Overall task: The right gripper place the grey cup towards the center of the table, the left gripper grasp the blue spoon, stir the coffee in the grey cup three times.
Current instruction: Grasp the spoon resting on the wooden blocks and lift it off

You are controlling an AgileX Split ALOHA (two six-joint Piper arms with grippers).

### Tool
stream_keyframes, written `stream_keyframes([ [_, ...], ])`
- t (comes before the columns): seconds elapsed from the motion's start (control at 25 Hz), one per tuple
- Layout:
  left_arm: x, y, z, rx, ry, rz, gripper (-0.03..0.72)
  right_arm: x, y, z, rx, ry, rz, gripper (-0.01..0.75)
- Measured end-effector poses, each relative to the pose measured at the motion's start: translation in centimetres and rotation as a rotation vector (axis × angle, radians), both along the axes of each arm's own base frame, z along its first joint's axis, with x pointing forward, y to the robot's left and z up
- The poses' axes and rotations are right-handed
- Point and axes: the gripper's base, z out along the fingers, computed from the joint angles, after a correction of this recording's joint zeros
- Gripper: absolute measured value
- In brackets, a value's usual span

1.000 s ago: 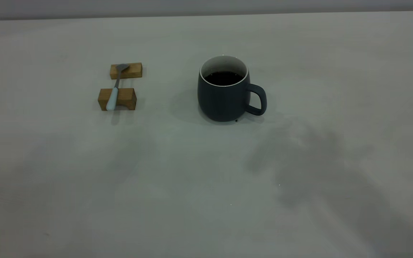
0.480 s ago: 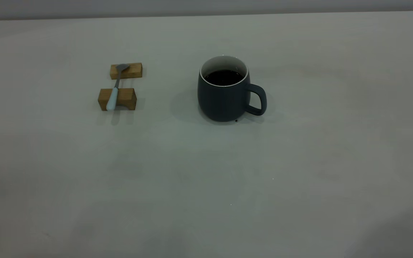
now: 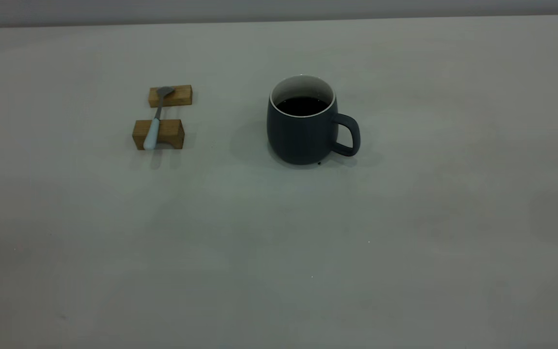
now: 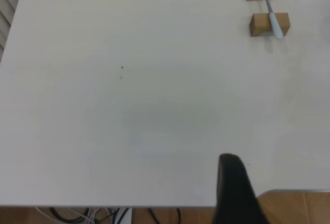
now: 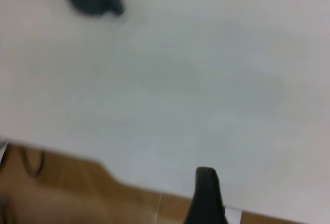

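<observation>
Cup and spoon sit alone, both grippers held back off the table.
Matte round cup at centre; spoon at its 9 o'clock bridges two wooden blocks; open table all around; finger gaps can't be judged.

I seem to be in a lab or test room: my desk is a big bare pale top before a plain grey wall, with loose cables hanging over wood-toned flooring
</observation>
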Motion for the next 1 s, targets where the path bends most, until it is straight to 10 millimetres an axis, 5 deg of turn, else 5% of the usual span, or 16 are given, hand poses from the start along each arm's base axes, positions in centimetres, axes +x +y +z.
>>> stream_keyframes([
  [0.24, 0.0, 0.0, 0.0, 0.000, 0.000, 0.000, 0.508, -1.3, -0.3, -1.1, -0.005, -0.096, -0.132, 0.654],
  [0.68, 0.0, 0.0, 0.0, 0.000, 0.000, 0.000, 0.508, -0.8, -0.3, -1.6, -0.004, -0.123, -0.158, 0.640],
  [1.0, 0.0, 0.0, 0.0, 0.000, 0.000, 0.000, 0.508, -0.8, -0.3, -1.6, -0.004, -0.123, -0.159, 0.521],
])
